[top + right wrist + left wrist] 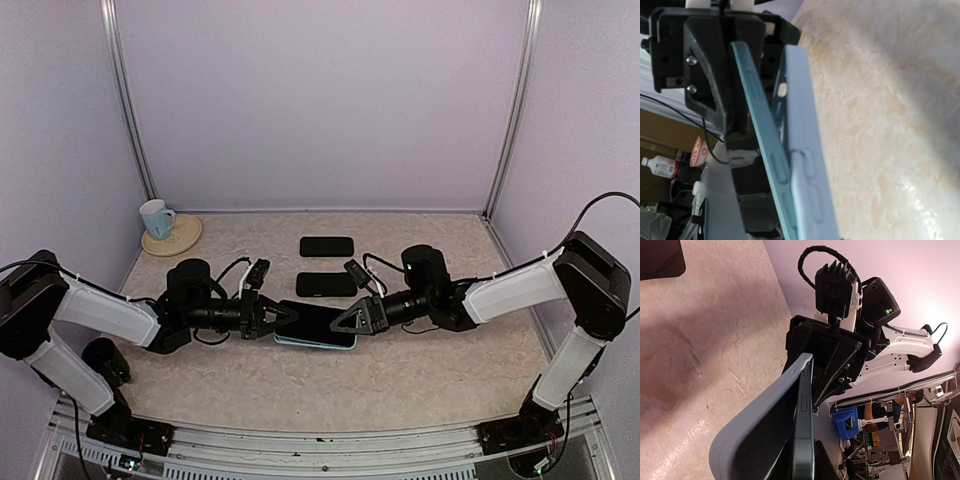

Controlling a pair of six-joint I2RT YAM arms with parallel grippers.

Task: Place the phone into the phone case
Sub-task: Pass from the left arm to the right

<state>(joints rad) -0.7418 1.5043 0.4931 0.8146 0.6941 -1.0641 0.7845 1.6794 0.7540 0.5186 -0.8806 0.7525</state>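
At ten o'clock on the tabletop a pale mug sits on a coaster, well clear of the work. The left pincer appears clamped on the phone alone, at its nine o'clock end. It holds that end apart from the light-blue phone case beneath, near the tabletop's centre. Two black slabs lie idle at twelve o'clock. The right pincer is closed on the three o'clock end, where phone and case meet. That end likely serves as a hinge for pressing the gaping end home. No brand or lettering is legible.
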